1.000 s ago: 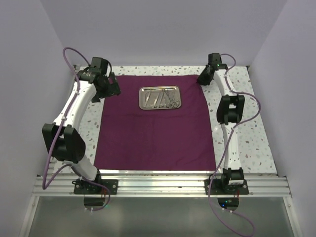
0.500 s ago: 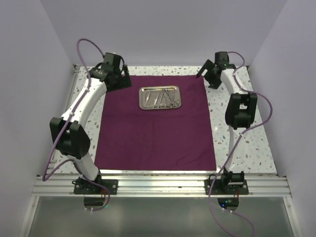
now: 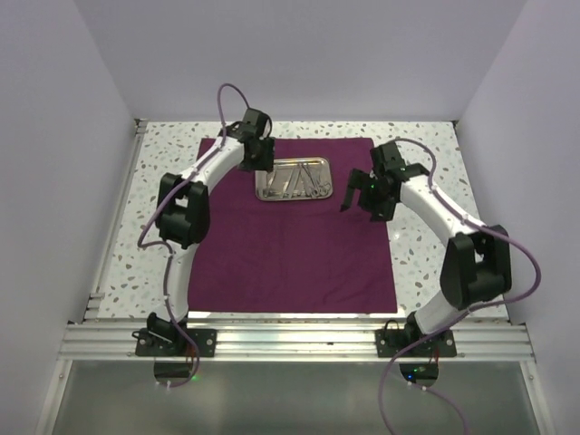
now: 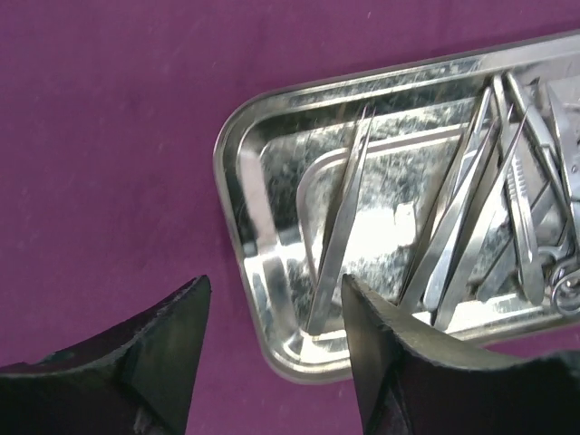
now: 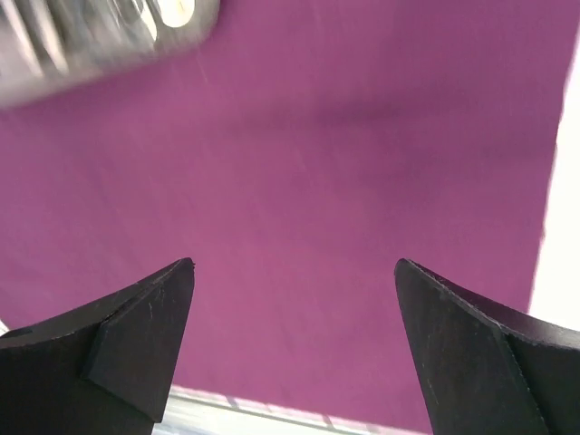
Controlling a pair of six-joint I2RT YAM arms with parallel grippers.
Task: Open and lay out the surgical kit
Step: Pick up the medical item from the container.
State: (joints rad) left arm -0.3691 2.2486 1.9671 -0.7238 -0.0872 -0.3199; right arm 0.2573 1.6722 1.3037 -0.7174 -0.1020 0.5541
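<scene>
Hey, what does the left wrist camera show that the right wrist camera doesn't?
Only the left wrist: the inside of the tray in sharp view, with one pair of tweezers lying apart and the other instruments clustered toward its far end.
Only the right wrist: the edge of the cloth, with pale table beyond it.
Both: the cloth, some of the tray (only a blurred corner in the right wrist view), and an open, empty gripper, the left gripper in one and the right gripper in the other.
</scene>
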